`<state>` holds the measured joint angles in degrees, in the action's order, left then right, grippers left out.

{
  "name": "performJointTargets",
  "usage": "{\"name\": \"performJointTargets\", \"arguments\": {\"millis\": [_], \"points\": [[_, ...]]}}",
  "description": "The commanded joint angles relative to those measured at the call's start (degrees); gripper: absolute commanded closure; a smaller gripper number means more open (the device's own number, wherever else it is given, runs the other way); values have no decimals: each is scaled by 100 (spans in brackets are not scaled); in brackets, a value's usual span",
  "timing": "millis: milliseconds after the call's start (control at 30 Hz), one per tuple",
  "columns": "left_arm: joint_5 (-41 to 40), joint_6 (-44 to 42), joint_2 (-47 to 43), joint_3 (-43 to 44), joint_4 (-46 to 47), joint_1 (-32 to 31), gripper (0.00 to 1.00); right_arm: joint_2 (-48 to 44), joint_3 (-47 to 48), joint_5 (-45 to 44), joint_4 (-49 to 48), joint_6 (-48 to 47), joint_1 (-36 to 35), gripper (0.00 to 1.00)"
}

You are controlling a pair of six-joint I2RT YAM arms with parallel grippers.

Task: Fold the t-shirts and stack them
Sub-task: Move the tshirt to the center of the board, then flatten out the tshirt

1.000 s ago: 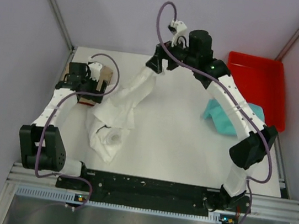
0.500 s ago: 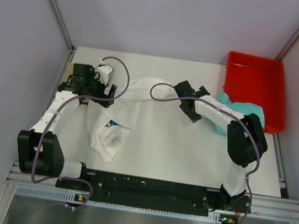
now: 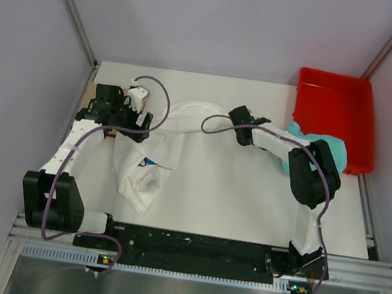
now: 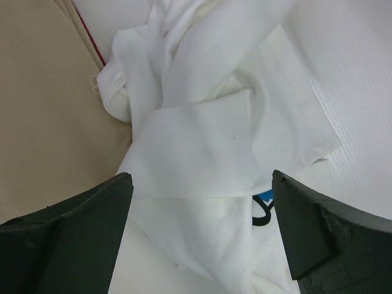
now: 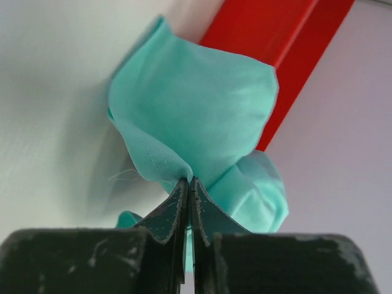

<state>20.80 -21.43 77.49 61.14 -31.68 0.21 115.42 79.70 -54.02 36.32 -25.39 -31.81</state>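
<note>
My right gripper is pinched tight on a fold of the teal t-shirt, which bunches just beside the red bin at the right side of the table. My left gripper stands wide apart, holding nothing, over the crumpled white t-shirt; a bit of its blue print shows near one finger. The tan t-shirt lies at the far left, touching the white one.

The table bears white shirt, tan shirt, teal shirt, red bin.
</note>
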Motion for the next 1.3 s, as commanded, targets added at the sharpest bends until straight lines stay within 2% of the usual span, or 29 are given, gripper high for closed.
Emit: {"name": "performJointTargets", "arguments": {"millis": [0, 67, 167, 300, 400, 433, 467, 500, 533, 600, 700, 767, 833, 967, 1067, 1133, 1200, 1267], "points": [[118, -89, -15, 3, 22, 6, 1, -835, 458, -486, -177, -265, 245, 100], [135, -107, -15, 11, 4, 6, 1, -1099, 703, -670, -396, -300, 569, 100], [126, -116, -50, 11, 4, 6, 1, -1529, 1247, -978, -1308, -738, 1245, 100], [135, -125, -77, 3, -5, 6, 1, -1908, 1679, -576, -3337, -1424, 2247, 100], [170, -133, -68, 3, -40, 6, 1, -1594, 2408, -339, -3299, -1399, 2679, 100], [188, -159, -50, 20, -66, 6, 1, -1453, 2592, -94, -3054, -1312, 2741, 100], [197, -168, -33, 29, -84, 6, 1, -1304, 2751, 318, -2277, -1172, 2759, 100], [205, -195, -15, 38, -119, -151, 1, -1189, 3014, 1157, -1025, -805, 2768, 72], [188, -221, 2, 55, -154, -170, 1, -1066, 3373, 1862, -116, -401, 2655, 35], [66, -265, 46, 99, -242, -196, 1, -908, 4032, 1624, 698, 575, 2321, 2], [-242, -327, 134, 152, -382, -232, 1, -907, 4247, 1447, 1000, 930, 1794, 1], [-523, -335, 169, 144, -470, -232, 1, -1020, 4194, 1674, 1000, 991, 1443, 1], [-874, -292, 161, 74, -471, -232, 1, -1240, 3941, 2330, 983, 1114, 986, 1], [-1569, -212, -6, -137, -444, -179, 1, -1776, 2449, 4141, 370, 1045, 11, 2], [-1929, -212, -225, -374, -488, -83, 1, -1970, 1499, 5573, -359, 1228, -622, 9], [-2218, -230, -383, -603, -514, -56, 1, -1874, 918, 6182, -1000, 1474, -974, 18], [-2317, -230, -445, -752, -593, 259, 1, -1620, 627, 6456, -1625, 1729, -1325, 25], [-2204, -221, -463, -849, -698, 531, 2, -1199, 652, 6361, -1794, 1870, -1651, 31]]}}
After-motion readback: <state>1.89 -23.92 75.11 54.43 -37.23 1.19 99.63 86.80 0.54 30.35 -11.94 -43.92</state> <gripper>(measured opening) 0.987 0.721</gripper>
